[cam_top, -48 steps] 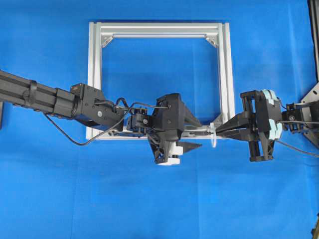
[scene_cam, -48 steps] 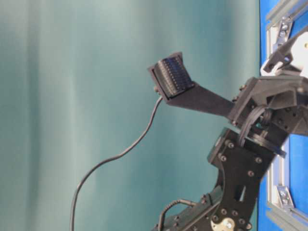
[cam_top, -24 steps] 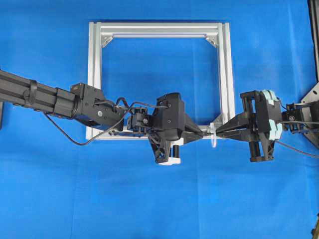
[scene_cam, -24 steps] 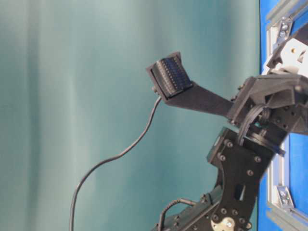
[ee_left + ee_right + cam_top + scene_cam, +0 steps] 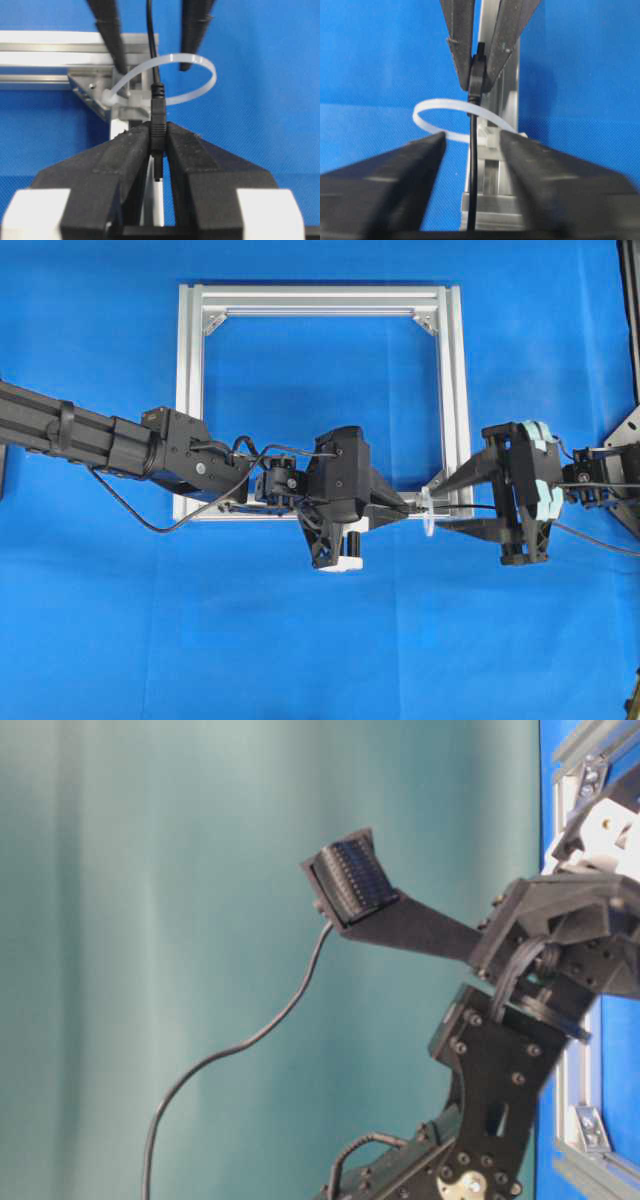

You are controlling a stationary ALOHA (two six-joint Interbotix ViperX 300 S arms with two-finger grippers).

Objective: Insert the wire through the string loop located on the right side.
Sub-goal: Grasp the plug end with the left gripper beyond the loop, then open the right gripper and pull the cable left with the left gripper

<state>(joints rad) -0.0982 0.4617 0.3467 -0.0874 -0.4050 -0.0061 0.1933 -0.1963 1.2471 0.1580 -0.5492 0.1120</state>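
Left claw gripping the wire's tip

I am clenching my left claw [image 5: 159,145] on the wire [image 5: 158,107] threading the string loop [image 5: 200,80] at the frame's [image 5: 450,390] right corner, while my right claw [image 5: 472,145] is standing released around it.

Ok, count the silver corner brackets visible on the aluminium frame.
2 seen clearly overhead: top-left corner bracket and top-right corner bracket of the frame. The arms cover the bottom corners, so more may be hidden there.

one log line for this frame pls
left gripper: shut on wire tip | right gripper: open | wire: through string loop
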